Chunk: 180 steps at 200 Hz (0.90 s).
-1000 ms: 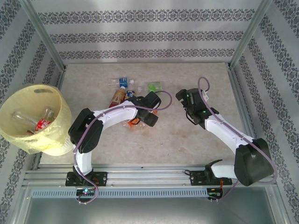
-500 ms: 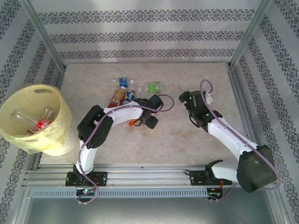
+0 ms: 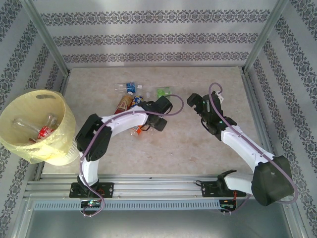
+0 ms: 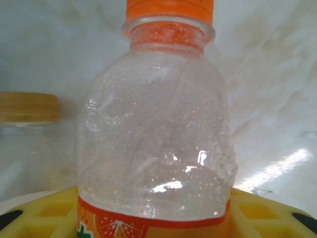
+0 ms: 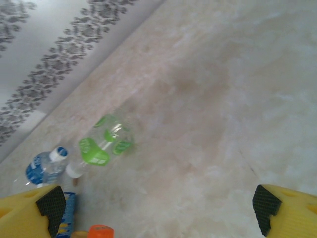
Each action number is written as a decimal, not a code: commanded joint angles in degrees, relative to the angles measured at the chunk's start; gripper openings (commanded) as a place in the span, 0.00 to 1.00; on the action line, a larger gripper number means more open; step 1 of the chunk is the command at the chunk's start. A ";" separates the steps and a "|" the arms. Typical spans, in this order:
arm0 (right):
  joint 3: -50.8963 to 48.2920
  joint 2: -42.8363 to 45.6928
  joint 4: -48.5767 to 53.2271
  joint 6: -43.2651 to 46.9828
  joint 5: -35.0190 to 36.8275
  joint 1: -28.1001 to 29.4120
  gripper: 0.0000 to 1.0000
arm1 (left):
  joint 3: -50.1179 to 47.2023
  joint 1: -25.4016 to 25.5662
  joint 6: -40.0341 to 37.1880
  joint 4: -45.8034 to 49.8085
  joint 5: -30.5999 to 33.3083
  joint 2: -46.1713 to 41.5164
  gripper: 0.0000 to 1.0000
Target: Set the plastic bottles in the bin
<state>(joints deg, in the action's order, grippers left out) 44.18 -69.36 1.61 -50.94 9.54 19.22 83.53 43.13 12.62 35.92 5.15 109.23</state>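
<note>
1. Left pincer (image 4: pixel 158 214): pinching the orange-capped bottle (image 4: pixel 153 139) low on its body, at the orange label. The yellow pads sat against both sides of the bottle. In the wrist view the cap pointed up and the clear wall looked dented.
2. A tan-capped bottle (image 4: pixel 26 124) lay just beside it on the left, blurred.
3. From above, the left arm reached to the middle of the desk (image 3: pixel 198 148). The pinched bottle was hidden under the gripper at the near edge of the loose cluster.
4. Right pincer (image 5: pixel 158 210): spread wide, with nothing between its pads, hanging over bare marbled desk right of the cluster.
5. The green-labelled bottle (image 5: pixel 104 141) lay on its side ahead and to the left of the right pincer, apart from it. The blue-labelled bottle (image 5: pixel 44 167) lay further left, near the wall.
6. The bin (image 3: pixel 55 148) stood at the left edge of the desk, well apart from both pincers.
7. Inside the bin lay a red-labelled bottle (image 3: pixel 44 132) and a clear bottle (image 3: pixel 22 124).
8. The other bottles lay on the desk at centre-rear, outside the bin.
</note>
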 commanded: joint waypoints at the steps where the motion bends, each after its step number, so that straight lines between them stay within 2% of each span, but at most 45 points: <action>1: 1.36 1.84 -7.68 6.92 -4.33 -0.37 0.98 | -1.98 0.11 2.35 -4.64 1.91 -8.35 0.43; 55: 0.23 1.85 -17.78 17.66 -19.19 -2.35 0.98 | -8.25 -2.89 4.43 -11.16 3.84 -23.55 0.44; 95: 0.63 2.39 -21.76 22.87 -26.82 -2.04 0.98 | -8.02 -6.64 3.92 -9.83 6.62 -31.62 0.44; 145: 0.44 2.39 -24.57 30.50 -26.01 2.76 0.98 | -3.85 -10.96 1.26 -4.47 14.37 -38.06 0.44; 180: 1.84 1.23 -24.32 35.57 -24.13 6.73 0.98 | -0.55 -13.65 -1.70 -1.24 23.67 -41.11 0.43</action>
<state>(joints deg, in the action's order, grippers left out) 44.18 -68.03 -20.16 -21.17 -15.07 24.32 79.70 31.35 13.98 30.92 20.14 70.81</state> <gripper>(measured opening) 0.980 0.465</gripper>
